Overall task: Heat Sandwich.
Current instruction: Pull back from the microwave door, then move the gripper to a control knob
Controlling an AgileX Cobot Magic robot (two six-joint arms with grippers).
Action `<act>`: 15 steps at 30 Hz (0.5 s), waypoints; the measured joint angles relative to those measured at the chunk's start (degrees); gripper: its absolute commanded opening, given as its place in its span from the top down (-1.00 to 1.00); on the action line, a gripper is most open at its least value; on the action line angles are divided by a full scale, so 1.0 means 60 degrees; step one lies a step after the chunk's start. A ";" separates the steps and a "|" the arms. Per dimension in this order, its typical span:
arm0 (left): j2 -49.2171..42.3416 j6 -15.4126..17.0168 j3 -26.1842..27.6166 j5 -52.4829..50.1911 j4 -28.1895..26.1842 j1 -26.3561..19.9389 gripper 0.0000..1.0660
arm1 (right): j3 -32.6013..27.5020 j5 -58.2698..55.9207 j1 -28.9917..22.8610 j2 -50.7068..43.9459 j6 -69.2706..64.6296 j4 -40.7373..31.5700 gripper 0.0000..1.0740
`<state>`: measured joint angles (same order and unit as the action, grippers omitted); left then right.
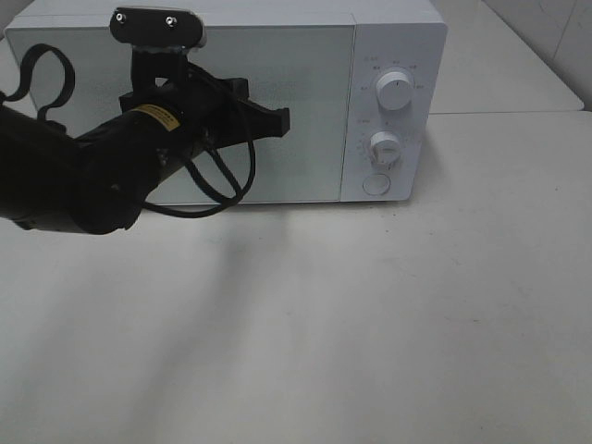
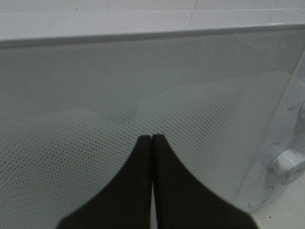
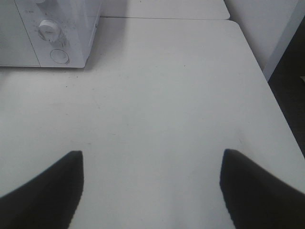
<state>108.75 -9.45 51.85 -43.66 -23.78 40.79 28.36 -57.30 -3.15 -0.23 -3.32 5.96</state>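
L arm [image 1: 74, 180], black, reaches in from the left edge of the high view, w/ a looped cable [image 1: 217, 190] hanging under its wrist. L gripper [image 1: 282, 118] is closed on nothing: in the left wrist view its fingers [image 2: 138, 191] press flat together, tips meeting, L gripper [image 2: 152, 138]. It points at the microwave [image 1: 277, 37], tips in front of the door [image 1: 305, 111], about mid-height, right of the door's centre. Touching the door or just off it: can't tell. Door is shut, dotted mesh glass [image 2: 71, 143] fills the wrist view, nothing readable behind it.

Right of the door, the control panel: upper knob [image 1: 395, 92], lower knob [image 1: 385, 146], round button [image 1: 376, 183] below them. Microwave sits at the back of a white table [image 1: 370, 324].

R gripper [image 3: 151, 153] shows only in its own wrist view: fingers spread wide apart, empty, over bare table [image 3: 167, 95], well apart from the microwave [image 3: 71, 47].

Sandwich: can't tell where, no view shows it.
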 measured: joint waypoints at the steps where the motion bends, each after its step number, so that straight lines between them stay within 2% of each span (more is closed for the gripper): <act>1: -0.0134 0.0000 -0.0172 0.0000 0.0000 0.0076 1.00 | 0.0000 0.0000 0.0000 0.0000 0.0000 0.0000 -0.42; 9: -0.1079 0.0000 -0.1337 0.0306 0.0000 0.0535 1.00 | 0.0000 0.0000 0.0000 0.0000 0.0000 0.0000 -0.42; 10: -0.1184 0.0000 -0.1423 0.0516 0.0010 0.0544 0.93 | 0.0000 0.0000 0.0000 0.0000 0.0000 0.0000 -0.42; 11: -0.1432 0.0000 -0.1576 0.1175 0.0010 0.0544 0.57 | 0.0000 0.0000 0.0000 0.0000 0.0000 0.0000 -0.42; 12: -0.1432 0.0000 -0.1576 0.1175 0.0010 0.0544 0.57 | 0.0000 0.0000 0.0000 0.0000 0.0000 0.0000 -0.42; 13: -0.1547 0.0000 -0.1604 0.1633 0.0000 0.0544 0.28 | 0.0000 0.0000 0.0000 0.0000 0.0000 0.0000 -0.42; 14: -0.1652 0.0000 -0.1623 0.2101 0.0000 0.0544 -0.08 | 0.0000 0.0000 0.0000 0.0000 0.0000 0.0000 -0.42; 15: -0.1862 0.0000 -0.1652 0.2989 0.0000 0.0544 -0.70 | 0.0000 0.0000 0.0000 0.0000 0.0000 0.0000 -0.42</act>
<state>97.57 -9.45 41.94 -25.73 -23.78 44.06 28.36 -57.30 -3.15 -0.23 -3.32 5.96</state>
